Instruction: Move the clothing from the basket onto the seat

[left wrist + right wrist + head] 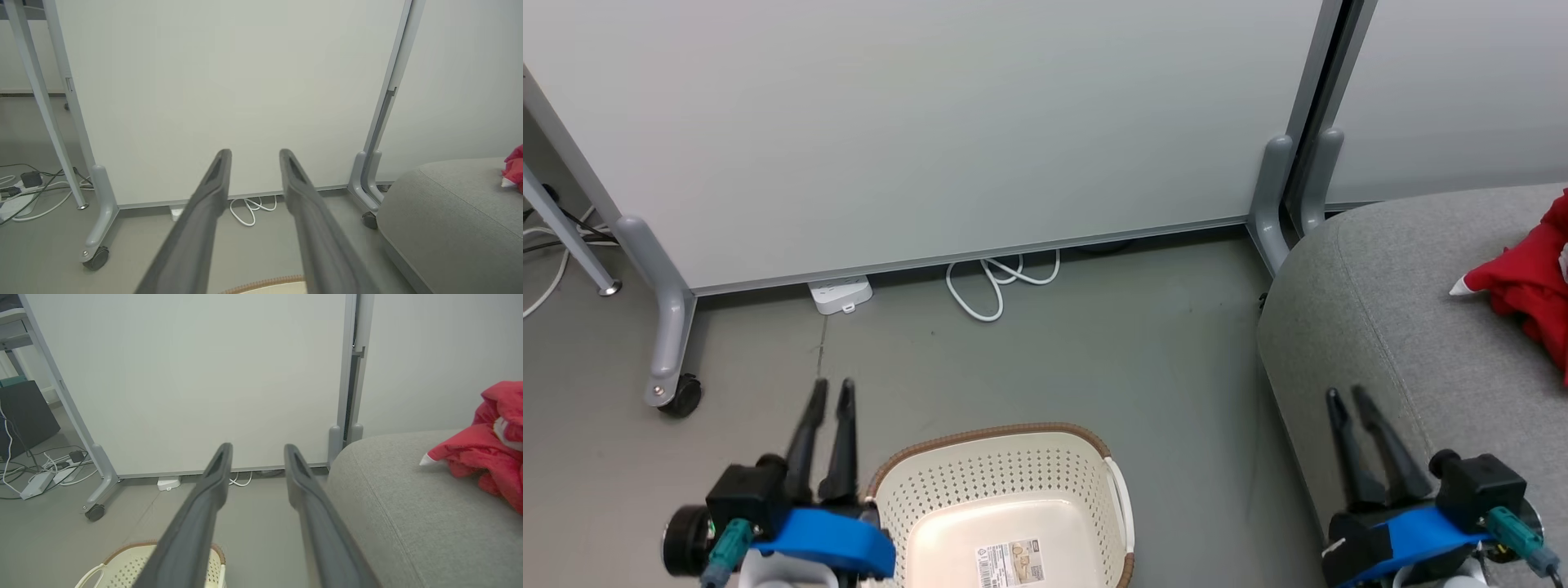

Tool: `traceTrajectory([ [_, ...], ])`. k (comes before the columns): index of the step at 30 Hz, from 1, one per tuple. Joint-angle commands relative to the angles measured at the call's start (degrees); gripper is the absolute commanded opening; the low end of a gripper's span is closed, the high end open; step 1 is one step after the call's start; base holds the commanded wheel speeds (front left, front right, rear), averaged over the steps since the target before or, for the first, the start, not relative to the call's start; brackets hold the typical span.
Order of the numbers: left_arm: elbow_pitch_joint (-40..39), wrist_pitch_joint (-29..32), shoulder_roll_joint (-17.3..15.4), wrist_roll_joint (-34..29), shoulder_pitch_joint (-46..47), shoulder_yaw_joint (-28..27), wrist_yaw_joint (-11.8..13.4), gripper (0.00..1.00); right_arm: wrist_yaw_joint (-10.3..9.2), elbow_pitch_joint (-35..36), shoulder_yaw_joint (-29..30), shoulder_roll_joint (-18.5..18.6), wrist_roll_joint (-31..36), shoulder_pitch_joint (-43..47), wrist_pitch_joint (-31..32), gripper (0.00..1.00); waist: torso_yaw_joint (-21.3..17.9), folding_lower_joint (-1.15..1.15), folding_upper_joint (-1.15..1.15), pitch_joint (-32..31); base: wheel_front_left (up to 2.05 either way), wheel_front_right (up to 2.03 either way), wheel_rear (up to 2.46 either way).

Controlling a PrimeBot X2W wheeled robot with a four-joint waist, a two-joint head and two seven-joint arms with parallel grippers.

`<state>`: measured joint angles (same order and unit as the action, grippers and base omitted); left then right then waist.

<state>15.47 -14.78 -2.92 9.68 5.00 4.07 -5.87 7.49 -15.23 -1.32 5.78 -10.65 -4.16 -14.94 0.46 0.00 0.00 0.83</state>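
Grey floor [1045, 367] bears the basket [996, 430], bare to its label [1010, 563]; the clothing [1531, 286] lies on the seat [1380, 327], right of the basket. Flanking it, left gripper [834, 384] and right gripper [1346, 394] stand parted, empty. Transfer looks finished; nothing left to grasp.

There's the basket [980, 482], smooth cream plastic, perforated walls, brown woven-look trim. The seat [1372, 310], matt grey cloth with a coarse weave. The clothing [1527, 286], soft red fabric, crumpled. The floor [1094, 351] looks smooth and matt; the partition panel [931, 122] matt too, its frame [1270, 196] painted metal.
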Motion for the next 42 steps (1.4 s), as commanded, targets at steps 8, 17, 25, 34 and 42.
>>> traceTrajectory([
  [8,1.8,2.0,0.0,6.8,-1.2,-1.0,-0.1,0.0,0.0,-1.5,0.7,-0.4,-6.7,0.4,2.1,0.0,0.0,0.0,0.0,0.0,0.0,0.0,0.0],
  [17,1.2,4.1,0.0,15.3,-0.9,-2.0,-0.3,0.0,0.0,-1.0,1.5,-0.6,-15.1,0.1,4.2,0.0,-0.1,0.0,0.0,-0.1,0.0,0.0,0.0],
  [25,0.8,6.3,0.0,23.9,-0.6,-3.1,-0.5,0.0,0.0,-0.7,2.3,-0.9,-23.7,-0.2,6.4,0.0,-0.1,0.0,0.0,-0.1,0.0,0.0,0.0],
  [34,0.5,8.3,0.0,31.7,-0.2,-4.1,-0.7,0.0,0.0,-0.4,3.0,-1.2,-31.4,-0.6,8.4,0.0,-0.1,0.0,0.0,-0.2,0.0,0.0,0.0],
  [42,0.2,9.9,0.0,38.1,0.0,-4.9,-0.8,0.0,0.0,-0.1,3.6,-1.4,-37.7,-0.9,10.0,0.0,-0.1,0.0,0.0,-0.2,0.0,0.0,0.0],
])
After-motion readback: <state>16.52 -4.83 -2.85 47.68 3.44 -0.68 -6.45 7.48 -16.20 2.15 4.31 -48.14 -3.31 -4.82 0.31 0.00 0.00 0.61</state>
